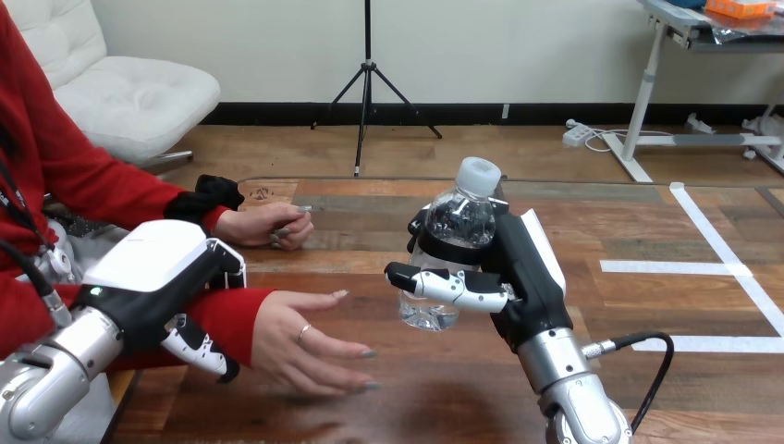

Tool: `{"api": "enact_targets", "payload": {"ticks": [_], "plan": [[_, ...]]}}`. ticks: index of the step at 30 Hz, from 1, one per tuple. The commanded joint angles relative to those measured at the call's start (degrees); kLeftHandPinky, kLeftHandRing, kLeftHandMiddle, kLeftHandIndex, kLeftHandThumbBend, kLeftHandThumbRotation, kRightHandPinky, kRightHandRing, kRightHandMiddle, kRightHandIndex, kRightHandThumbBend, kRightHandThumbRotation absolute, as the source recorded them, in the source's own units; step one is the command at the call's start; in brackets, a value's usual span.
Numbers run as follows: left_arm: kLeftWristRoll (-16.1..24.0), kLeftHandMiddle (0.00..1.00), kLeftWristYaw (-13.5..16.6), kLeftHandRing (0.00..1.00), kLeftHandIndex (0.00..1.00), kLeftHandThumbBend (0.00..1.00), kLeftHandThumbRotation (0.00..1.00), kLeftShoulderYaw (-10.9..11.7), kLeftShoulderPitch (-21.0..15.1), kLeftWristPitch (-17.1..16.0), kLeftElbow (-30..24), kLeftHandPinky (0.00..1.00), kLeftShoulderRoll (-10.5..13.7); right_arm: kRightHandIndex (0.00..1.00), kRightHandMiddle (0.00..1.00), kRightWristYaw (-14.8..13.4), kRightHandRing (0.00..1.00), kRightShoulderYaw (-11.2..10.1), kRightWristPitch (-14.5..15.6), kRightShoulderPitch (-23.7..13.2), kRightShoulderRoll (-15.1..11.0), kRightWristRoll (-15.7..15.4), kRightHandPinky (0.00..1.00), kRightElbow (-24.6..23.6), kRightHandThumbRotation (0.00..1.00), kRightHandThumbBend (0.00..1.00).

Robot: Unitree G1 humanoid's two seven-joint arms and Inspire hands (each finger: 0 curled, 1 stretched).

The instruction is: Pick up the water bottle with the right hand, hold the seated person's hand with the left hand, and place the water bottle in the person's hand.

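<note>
step: handover | my right hand (522, 273) wrapped round water bottle (459, 220), lifted | my left hand (157, 268) clasps person's wrist (233, 314) | next: set it in person's open hand (298, 347)

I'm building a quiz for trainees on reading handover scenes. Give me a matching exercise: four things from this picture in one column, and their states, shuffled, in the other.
Things
1. clear plastic water bottle with a white cap
2. robot's left hand
3. person's nearer hand
4. person's farther hand

States
A. loosely closed, resting on the wooden table
B. open, fingers stretched towards the bottle
C. upright, off the table, gripped by the robot's right hand
D. curled round the person's red-sleeved wrist

Pairs: 1-C, 2-D, 3-B, 4-A
</note>
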Motion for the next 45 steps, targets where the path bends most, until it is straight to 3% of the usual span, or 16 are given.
{"api": "enact_targets", "payload": {"ticks": [1, 11, 27, 45], "plan": [[-3.3, 0.35, 0.7, 0.31, 0.36, 0.99, 0.00, 2.7, -3.6, -1.4, -7.6, 0.28, -1.0, 0.43, 0.41, -1.0, 0.34, 0.0, -2.9, -6.8, 1.0, 0.2, 0.30, -0.5, 0.00, 0.84], [-4.5, 0.35, -0.2, 0.30, 0.36, 1.00, 0.00, 3.1, -3.6, -1.5, -9.0, 0.28, -1.7, 0.43, 0.40, -1.7, 0.33, 0.1, -3.3, -7.2, 0.9, -0.6, 0.29, 0.5, 0.00, 0.84], [-4.7, 0.35, -1.5, 0.30, 0.35, 1.00, 0.00, 2.7, -3.8, 1.4, -12.5, 0.27, -3.2, 0.42, 0.40, -1.7, 0.33, 0.6, -5.2, -8.2, 1.7, -0.9, 0.29, 3.2, 0.00, 0.84], [-3.1, 0.34, -1.2, 0.29, 0.35, 0.99, 0.00, 1.3, -5.5, 1.0, -11.3, 0.25, -4.8, 0.43, 0.41, -2.2, 0.34, 2.6, -5.3, -6.1, 4.8, -1.4, 0.30, 1.5, 0.00, 0.82]]}}
